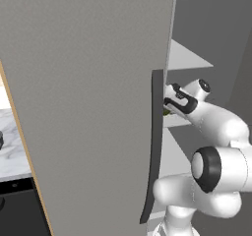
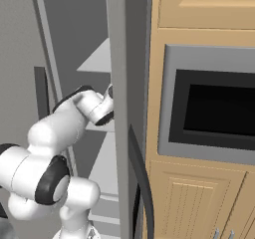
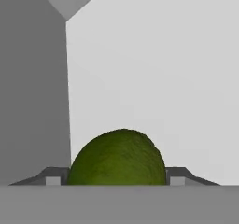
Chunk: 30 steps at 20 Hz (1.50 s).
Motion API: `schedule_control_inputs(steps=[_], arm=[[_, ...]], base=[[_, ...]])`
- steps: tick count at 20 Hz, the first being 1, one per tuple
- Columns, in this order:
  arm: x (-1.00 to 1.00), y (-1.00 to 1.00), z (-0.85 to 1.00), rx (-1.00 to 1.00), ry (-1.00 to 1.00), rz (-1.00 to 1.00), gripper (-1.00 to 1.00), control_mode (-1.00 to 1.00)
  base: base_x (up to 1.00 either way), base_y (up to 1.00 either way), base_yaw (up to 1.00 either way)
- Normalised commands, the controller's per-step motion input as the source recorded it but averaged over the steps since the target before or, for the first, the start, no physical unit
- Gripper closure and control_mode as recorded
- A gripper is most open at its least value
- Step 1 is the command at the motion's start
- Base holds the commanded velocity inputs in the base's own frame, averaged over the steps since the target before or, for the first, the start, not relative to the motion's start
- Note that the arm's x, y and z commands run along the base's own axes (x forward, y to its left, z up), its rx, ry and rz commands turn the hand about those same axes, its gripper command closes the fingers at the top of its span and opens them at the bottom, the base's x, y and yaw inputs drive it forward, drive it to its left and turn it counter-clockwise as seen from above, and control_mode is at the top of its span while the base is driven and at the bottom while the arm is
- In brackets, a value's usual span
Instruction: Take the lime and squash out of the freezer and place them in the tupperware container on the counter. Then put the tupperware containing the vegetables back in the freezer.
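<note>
From the camera on my hand, the lime [image 3: 119, 157] sits right between my two finger tips [image 3: 53, 177], a dark green rounded lump pressed against both of them, so my tool [image 3: 116, 180] is clamped on the lime. Beyond it lies a pale freezer shelf [image 3: 154, 78], with a grey inner wall to one side of my tool. The left base view gives what the hand camera cannot: my arm reaches past the edge of the open freezer door [image 1: 88, 107], whose long dark handle [image 1: 153, 146] runs down just beside my wrist, and a small speck of green shows at the tip of my tool [image 1: 167, 111] where it meets the door's edge; the fingers themselves are hidden there. Far off to the left of my tool in that view, a strip of the marble bench [image 1: 12, 146] shows past the door. The right base view shows my forearm going into the freezer [image 2: 84, 44] behind its other grey door, with tan wooden cabinets [image 2: 199, 198] and a dark built-in oven window [image 2: 219, 111] well off to the right of my tool.
</note>
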Motion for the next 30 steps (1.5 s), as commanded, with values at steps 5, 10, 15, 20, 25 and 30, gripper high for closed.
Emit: schedule_control_inputs(steps=[5,10,15,20,25,30], arm=[[-0.99,-0.20,0.43,-0.06,-0.20,-0.09,1.00,-1.00],[-1.00,0.00,0.55,-0.14,-0.16,-0.06,1.00,-1.00],[-1.00,0.03,0.77,-0.21,-0.13,-0.04,1.00,-1.00],[-1.00,0.01,0.79,-0.23,-0.08,-0.05,1.00,-1.00],[-0.94,0.00,0.67,-0.21,-0.01,-0.05,1.00,-1.00],[-0.81,0.21,0.20,-0.17,0.00,-0.01,1.00,-1.00]], base=[[0.00,0.00,0.00],[0.00,0.00,0.00],[0.00,0.00,0.00],[0.00,0.00,0.00],[0.00,0.00,0.00],[0.00,0.00,0.00]])
